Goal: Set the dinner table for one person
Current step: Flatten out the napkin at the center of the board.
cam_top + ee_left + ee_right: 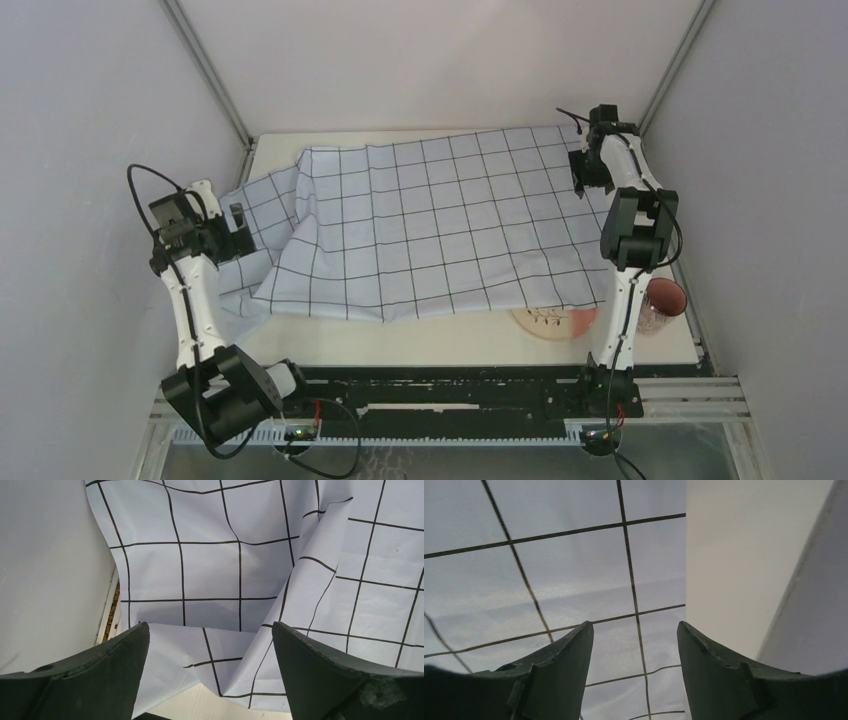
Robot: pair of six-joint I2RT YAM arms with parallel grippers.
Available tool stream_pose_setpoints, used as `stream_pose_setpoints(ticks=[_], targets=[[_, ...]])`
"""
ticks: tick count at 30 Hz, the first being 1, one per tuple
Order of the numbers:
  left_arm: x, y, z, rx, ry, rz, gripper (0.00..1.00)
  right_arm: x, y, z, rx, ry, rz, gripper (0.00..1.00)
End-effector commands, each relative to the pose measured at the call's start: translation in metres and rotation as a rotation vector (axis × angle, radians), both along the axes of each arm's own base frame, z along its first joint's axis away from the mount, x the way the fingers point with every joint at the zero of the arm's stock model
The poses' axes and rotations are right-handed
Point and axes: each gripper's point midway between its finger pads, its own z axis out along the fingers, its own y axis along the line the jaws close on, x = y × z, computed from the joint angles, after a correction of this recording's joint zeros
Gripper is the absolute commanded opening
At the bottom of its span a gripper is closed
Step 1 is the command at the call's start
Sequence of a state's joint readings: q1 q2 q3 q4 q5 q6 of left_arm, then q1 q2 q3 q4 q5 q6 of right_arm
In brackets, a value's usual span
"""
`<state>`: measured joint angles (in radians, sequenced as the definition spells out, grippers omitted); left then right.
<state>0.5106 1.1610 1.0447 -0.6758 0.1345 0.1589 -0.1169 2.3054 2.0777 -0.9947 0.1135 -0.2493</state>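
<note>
left fingers (107, 672) spread wide with nothing between them, over the rumpled left edge of the gridded cloth (440, 220), right fingers (556, 672) apart above its flat far-right edge, cloth covering most of the cream worktop (440, 342), plate (552, 323) and pink cup (666, 300) at near right

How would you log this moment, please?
gridded cloth rumpled on dinner table | left gripper open | right gripper open | plate half-covered
</note>
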Motion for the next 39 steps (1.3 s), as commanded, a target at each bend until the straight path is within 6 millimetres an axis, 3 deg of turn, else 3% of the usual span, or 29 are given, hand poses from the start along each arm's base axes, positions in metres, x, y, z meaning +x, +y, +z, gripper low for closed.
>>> stream_pose_setpoints(ticks=[1,7,13,15,19,22,29,39], targets=[[-0.003,-0.009,0.009,0.009,-0.029,-0.039,0.97,0.003,-0.02,0.004,-0.151,-0.005,-0.008,0.71],[-0.004,-0.009,0.02,0.013,-0.043,-0.039,0.97,-0.01,0.024,-0.007,0.128,0.033,0.036,0.71],[-0.007,-0.011,0.024,0.016,-0.041,-0.041,0.97,-0.021,0.046,-0.015,0.246,0.082,0.072,0.71],[-0.009,-0.011,0.024,0.02,-0.035,-0.043,0.97,-0.024,0.045,-0.019,0.226,0.103,0.074,0.71],[-0.012,-0.012,0.023,0.018,-0.032,-0.041,0.98,-0.021,0.021,-0.027,0.011,0.076,0.045,0.72],[-0.013,-0.013,0.021,0.014,-0.024,-0.042,0.98,-0.022,0.015,-0.029,-0.057,0.083,0.028,0.72],[-0.016,-0.016,0.026,0.018,-0.035,-0.047,0.98,-0.038,0.055,-0.039,0.167,0.172,0.063,0.72],[-0.017,-0.016,0.022,0.02,-0.029,-0.054,0.98,-0.055,0.074,-0.051,0.243,0.237,0.103,0.72]])
